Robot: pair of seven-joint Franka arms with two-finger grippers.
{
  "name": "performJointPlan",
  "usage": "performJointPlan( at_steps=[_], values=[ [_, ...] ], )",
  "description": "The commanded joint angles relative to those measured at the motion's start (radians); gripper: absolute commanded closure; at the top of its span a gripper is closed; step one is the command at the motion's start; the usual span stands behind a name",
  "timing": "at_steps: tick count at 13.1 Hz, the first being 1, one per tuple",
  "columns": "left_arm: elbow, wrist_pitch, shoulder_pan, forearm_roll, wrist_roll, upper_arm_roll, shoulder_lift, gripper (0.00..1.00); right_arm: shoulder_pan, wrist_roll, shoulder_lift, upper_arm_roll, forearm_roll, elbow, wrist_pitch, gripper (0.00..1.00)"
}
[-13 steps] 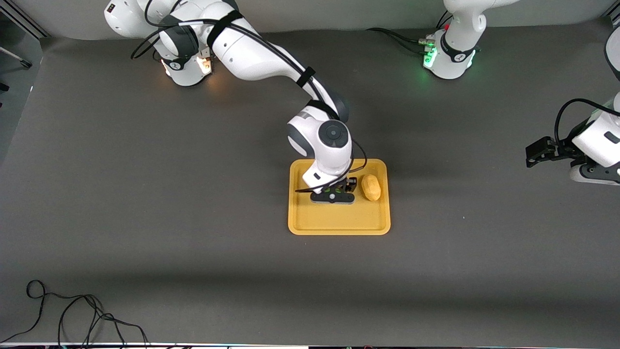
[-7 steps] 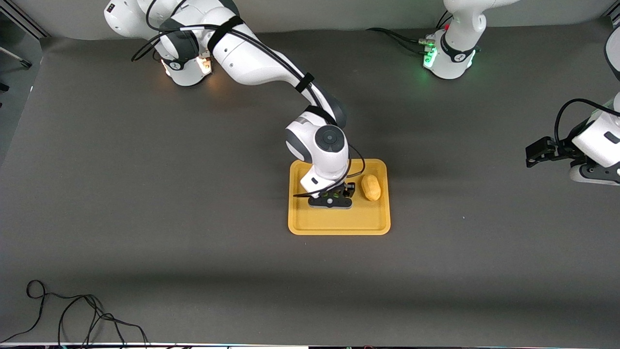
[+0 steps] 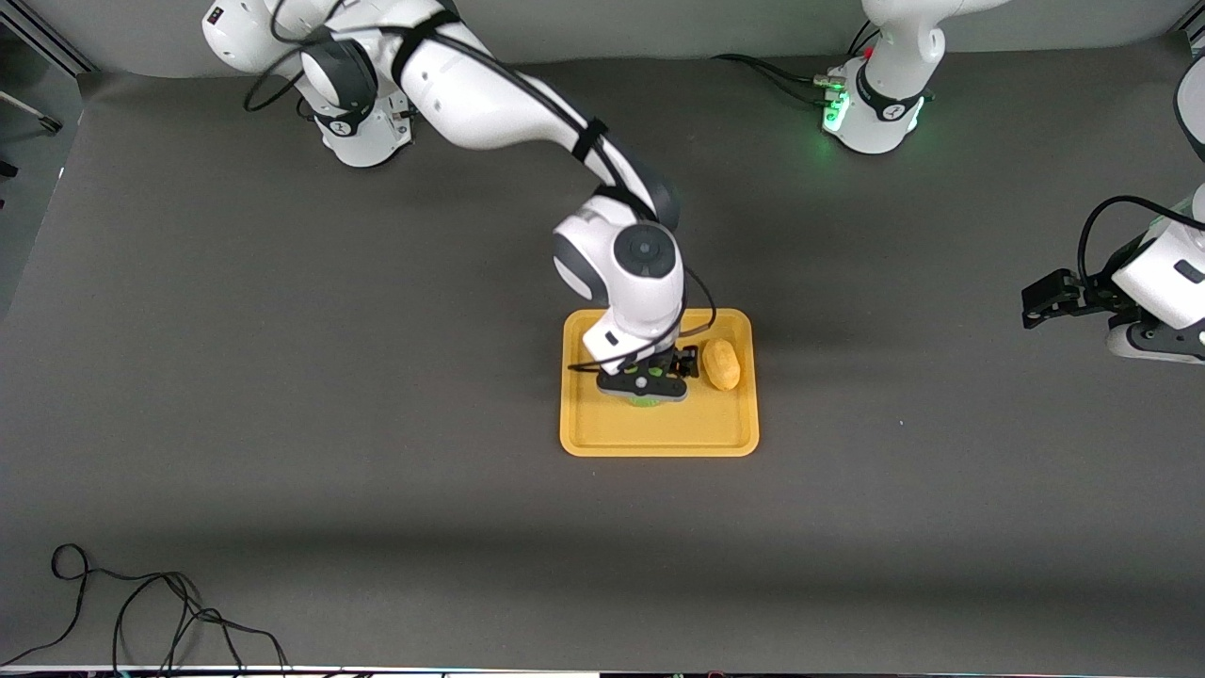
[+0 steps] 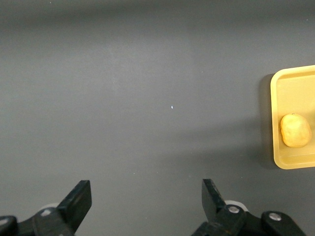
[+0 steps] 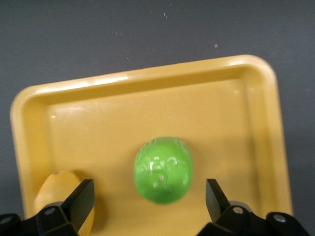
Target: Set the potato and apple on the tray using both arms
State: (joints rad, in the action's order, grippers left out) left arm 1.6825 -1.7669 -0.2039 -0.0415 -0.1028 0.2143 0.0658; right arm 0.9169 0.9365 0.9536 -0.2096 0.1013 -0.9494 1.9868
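The yellow-orange tray (image 3: 659,443) lies mid-table. The tan potato (image 3: 722,364) lies on it toward the left arm's end. The green apple (image 3: 645,402) rests on the tray floor under my right gripper (image 3: 645,381), mostly hidden by it. In the right wrist view the apple (image 5: 163,169) lies free on the tray (image 5: 147,73), between and below the open fingers of my right gripper (image 5: 150,196), with the potato (image 5: 56,191) beside one finger. My left gripper (image 4: 146,196) is open and empty over bare table at the left arm's end, and its view shows the tray (image 4: 275,98) and potato (image 4: 295,130).
The left arm (image 3: 1163,268) waits at its end of the table. A black cable (image 3: 141,603) lies on the table edge nearest the front camera, toward the right arm's end. Dark grey table surface surrounds the tray.
My right gripper has lifted a little over the tray, and the apple now shows below it, lying free. The left arm has not moved.
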Motion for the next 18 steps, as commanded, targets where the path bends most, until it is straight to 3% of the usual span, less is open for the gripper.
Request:
performJointPlan(
  at_steps=[1, 4, 6, 9, 12, 13, 16, 18],
  values=[
    [-0.026, 0.001, 0.0, 0.011, -0.021, -0.001, 0.008, 0.0, -0.021, 0.009, -0.175, -0.001, -0.009, -0.029, -0.173, 0.0],
    [-0.024, 0.003, 0.003, 0.011, -0.021, -0.003, 0.008, 0.0, -0.052, -0.036, -0.329, -0.033, -0.012, -0.041, -0.378, 0.0],
    [-0.024, 0.004, -0.005, 0.011, -0.021, -0.004, 0.012, 0.0, -0.058, -0.166, -0.438, -0.088, -0.02, -0.112, -0.492, 0.0],
    [-0.017, 0.018, -0.006, 0.008, -0.024, -0.007, 0.017, 0.0, -0.076, -0.321, -0.64, -0.169, -0.025, -0.323, -0.51, 0.0],
    [-0.02, 0.007, -0.005, 0.008, -0.025, -0.006, 0.026, 0.0, -0.218, -0.46, -0.795, -0.16, -0.04, -0.475, -0.503, 0.0],
    [-0.024, 0.004, 0.0, 0.009, -0.011, -0.006, 0.026, 0.0, -0.284, -0.511, -0.835, -0.143, -0.04, -0.515, -0.499, 0.0],
    [-0.033, 0.016, -0.005, 0.052, -0.005, -0.007, 0.025, 0.0, -0.589, -0.664, -0.924, 0.022, -0.04, -0.616, -0.484, 0.0],
    [-0.033, 0.038, -0.024, 0.058, -0.012, -0.016, 0.017, 0.0, -0.749, -0.743, -0.935, 0.103, -0.043, -0.631, -0.47, 0.0]
  ],
)
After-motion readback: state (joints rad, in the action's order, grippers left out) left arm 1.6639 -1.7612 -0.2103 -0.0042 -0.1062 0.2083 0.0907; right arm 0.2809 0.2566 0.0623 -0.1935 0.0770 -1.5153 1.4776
